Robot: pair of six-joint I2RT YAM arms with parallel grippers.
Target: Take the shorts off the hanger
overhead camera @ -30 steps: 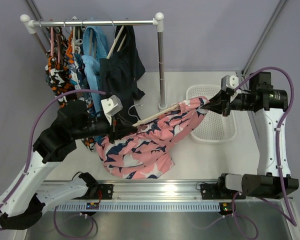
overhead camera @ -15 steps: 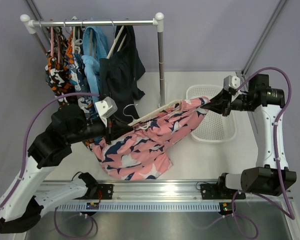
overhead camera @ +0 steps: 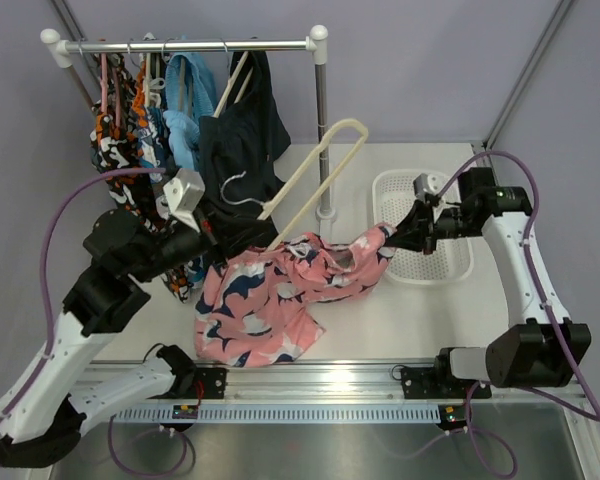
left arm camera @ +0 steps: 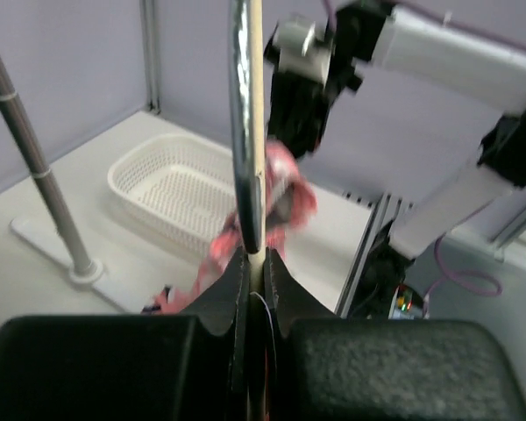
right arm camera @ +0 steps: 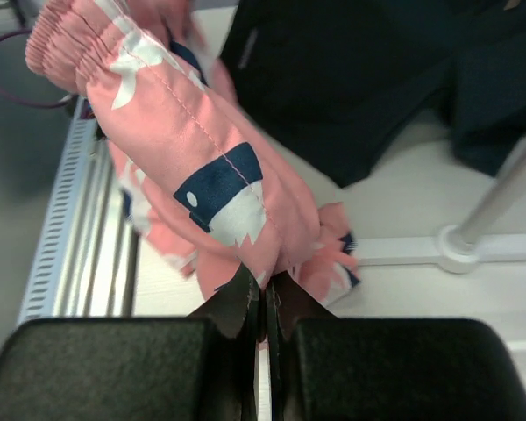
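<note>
- The left fingers (left arm camera: 235, 282) are clamped on the hanger (overhead camera: 347, 122), which is raised and tilted toward upper centre.
- The right fingers (right arm camera: 237, 304) pinch the shorts (overhead camera: 280, 300) at centre-right.
- The shorts sag in the air between the grippers, apparently still on the hanger's lower end.

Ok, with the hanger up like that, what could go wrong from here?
The hanger, clamped in the left gripper, tilts up beside the rack pole and the navy garment; swinging it could snag either. Its lower end reaches the shorts and may catch fabric. The right gripper pinches only a small fold, which could slip.
</note>
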